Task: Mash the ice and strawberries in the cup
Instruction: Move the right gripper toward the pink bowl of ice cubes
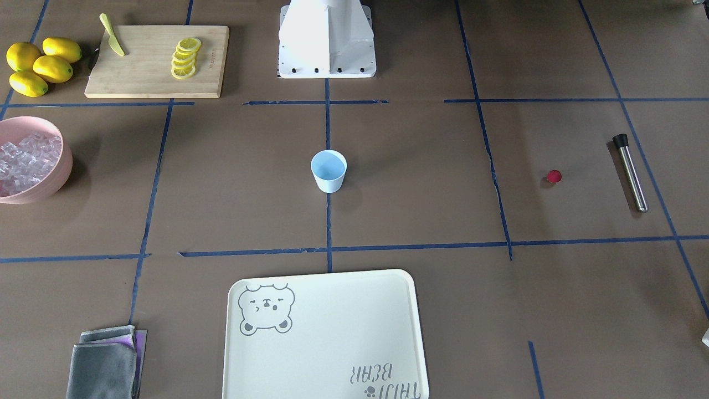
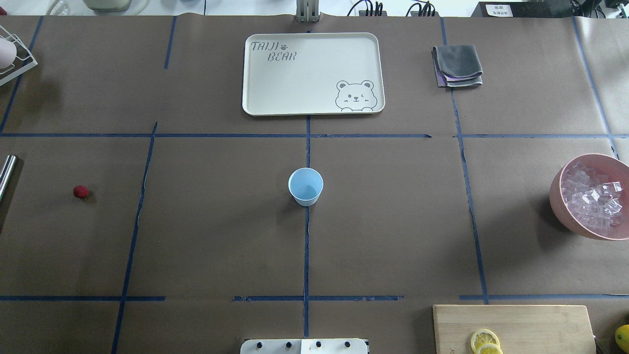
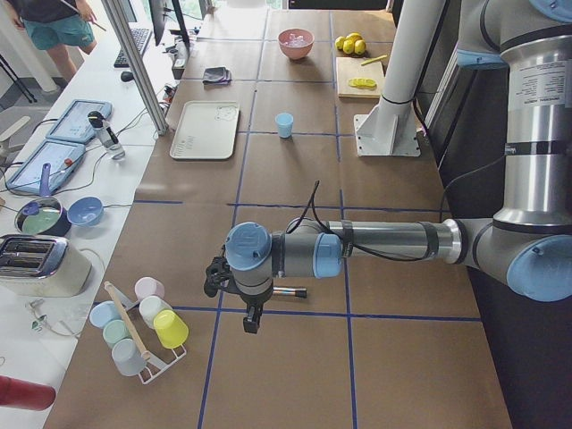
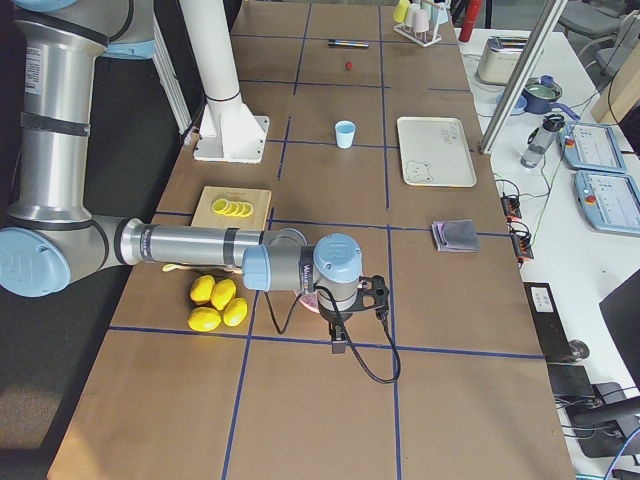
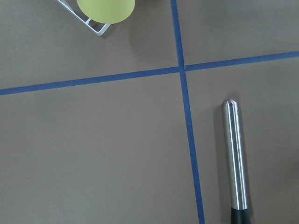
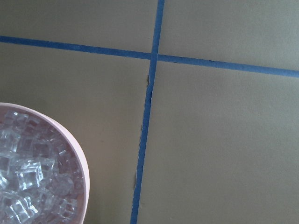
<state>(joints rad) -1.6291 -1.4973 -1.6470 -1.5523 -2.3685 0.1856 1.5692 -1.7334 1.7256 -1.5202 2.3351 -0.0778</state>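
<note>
The cup (image 2: 305, 186) is seen upright at the centre of the overhead view, on a blue tape line, with bare brown tabletop (image 2: 216, 231) open on every side of it. The strawberry (image 2: 81, 191) lies alone at the far left of that view, well apart from the cup and near the steel muddler (image 1: 630, 173), which is cut off by the left edge there. The ice (image 2: 592, 199) is heaped in the pink bowl (image 2: 557, 194) at the right edge of the frame, the bowl partly cropped.

A cream tray (image 2: 314, 112) is placed above the cup at top centre, beyond a tape line, and a folded grey cloth (image 2: 458, 65) to its right. A cutting board (image 1: 149, 83) with lemon slices (image 1: 185, 57) occupies the upper left of the front-facing view, with whole lemons (image 1: 40, 65) beside it.

The left claw (image 3: 259, 305) is held above the muddler's end of the tabletop; the right claw (image 4: 336, 324) is held beside the bowl. Whether either claw is apart or together cannot be told.
</note>
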